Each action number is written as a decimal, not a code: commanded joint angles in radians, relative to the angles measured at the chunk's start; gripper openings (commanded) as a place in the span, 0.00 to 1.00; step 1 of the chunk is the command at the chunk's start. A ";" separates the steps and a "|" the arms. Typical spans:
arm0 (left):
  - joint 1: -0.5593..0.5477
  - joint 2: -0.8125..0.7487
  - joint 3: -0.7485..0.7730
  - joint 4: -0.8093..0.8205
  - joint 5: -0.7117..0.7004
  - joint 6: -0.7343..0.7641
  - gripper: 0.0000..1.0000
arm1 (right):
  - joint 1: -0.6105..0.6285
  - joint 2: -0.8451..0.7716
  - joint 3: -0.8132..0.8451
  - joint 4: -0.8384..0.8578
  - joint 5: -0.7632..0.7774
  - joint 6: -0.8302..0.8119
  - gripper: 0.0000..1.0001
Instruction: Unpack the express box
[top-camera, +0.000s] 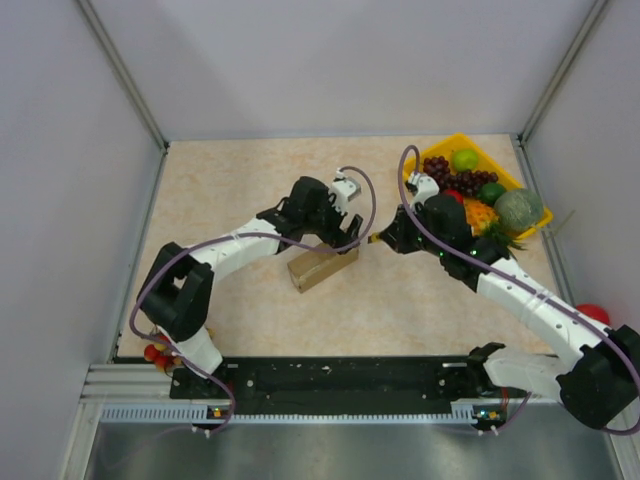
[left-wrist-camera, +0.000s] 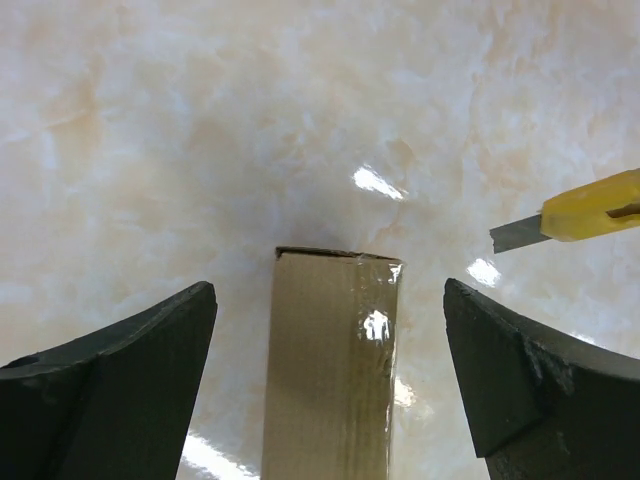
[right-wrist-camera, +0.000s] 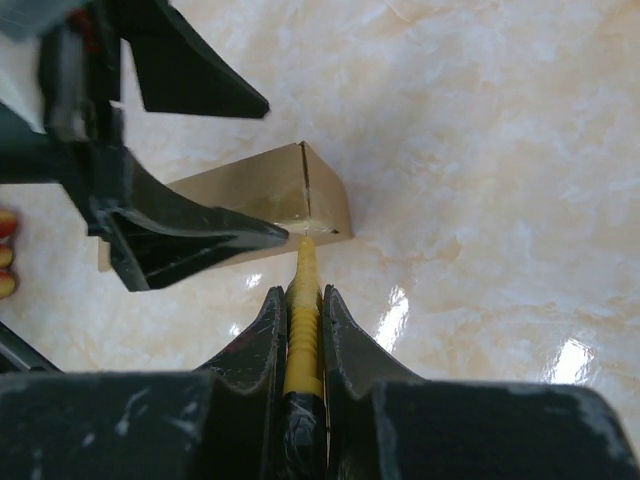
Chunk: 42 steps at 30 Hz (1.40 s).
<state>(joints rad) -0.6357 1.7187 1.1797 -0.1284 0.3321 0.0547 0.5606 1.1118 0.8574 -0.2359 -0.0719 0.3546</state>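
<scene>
Marbled counter (top-camera: 420, 300), frame centre: box (top-camera: 322, 266) lies between the spread left jaws; right jaws pinch a yellow knife (right-wrist-camera: 303, 310) at its end.

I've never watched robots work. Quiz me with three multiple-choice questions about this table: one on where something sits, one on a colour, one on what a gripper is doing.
1. Where is the fruit tray?
A. far right corner of the table
B. near left corner
C. on the express box

2. What colour is the handle of the knife?
A. blue
B. yellow
C. green

3. How is the left gripper?
A. shut on the express box
B. open, one finger on each side of the box
C. shut on a grape

Answers:
1 A, the overhead view shows it there.
2 B, it shows yellow in the right gripper.
3 B, gaps show on both sides.
</scene>
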 joint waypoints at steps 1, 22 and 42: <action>0.008 -0.210 -0.081 0.215 -0.186 -0.019 0.99 | -0.008 -0.017 0.003 -0.017 0.021 0.032 0.00; 0.151 -0.294 -0.267 -0.161 -0.360 -0.395 0.71 | 0.062 0.316 0.117 0.082 0.003 0.181 0.00; 0.165 -0.573 -0.612 0.091 -0.093 -0.524 0.72 | 0.165 0.681 0.471 0.139 -0.178 0.109 0.00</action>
<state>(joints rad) -0.4736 1.2274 0.5972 -0.1726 0.1822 -0.4267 0.6899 1.7855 1.2629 -0.1127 -0.1898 0.4946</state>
